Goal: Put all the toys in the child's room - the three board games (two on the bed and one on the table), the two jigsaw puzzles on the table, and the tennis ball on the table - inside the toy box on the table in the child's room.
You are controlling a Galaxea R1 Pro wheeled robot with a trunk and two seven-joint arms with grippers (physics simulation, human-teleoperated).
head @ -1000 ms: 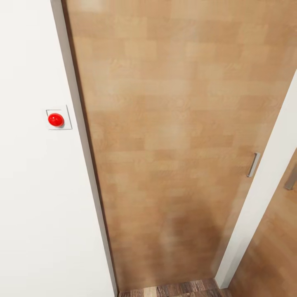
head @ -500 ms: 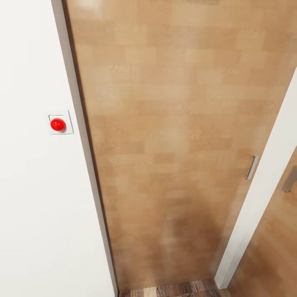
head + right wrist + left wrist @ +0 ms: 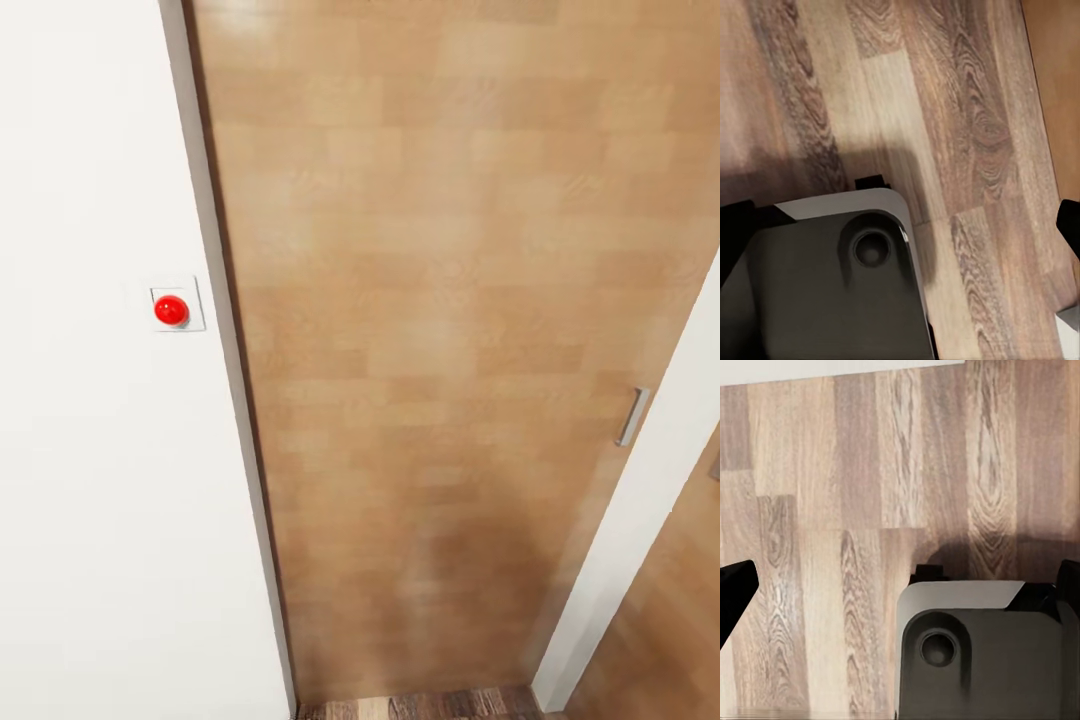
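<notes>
From my head camera the biggest thing before me is a closed wooden door [image 3: 450, 350], pale brown and laid in plank-like blocks. A slim metal handle [image 3: 632, 416] stands upright near its right edge. To its left runs a white wall [image 3: 90, 500], with a grey door frame [image 3: 225, 350] between wall and door. On that wall sits a small square plate carrying a red button [image 3: 171, 310]. To the right of the door a white post [image 3: 640, 520] slants down, and beyond it is a strip of a second wooden panel [image 3: 670, 640]. A sliver of dark plank floor [image 3: 430, 705] shows at the foot of the door.

My wrist cameras look elsewhere: both point down at wood-plank floor. The left wrist view shows paler planks [image 3: 832, 510] and part of my grey base [image 3: 975, 652]; the right wrist view shows darker grained planks [image 3: 945, 112] and another grey part of my base [image 3: 832, 277]. Both arms hang low, aimed at the floor beside my body.

Dark finger edges sit at the sides of each wrist view [image 3: 733, 589] [image 3: 1071, 221], well apart, so each end effector has its fingers spread wide and holds nothing.

I cannot tell where the toys or the toy box are from here.
</notes>
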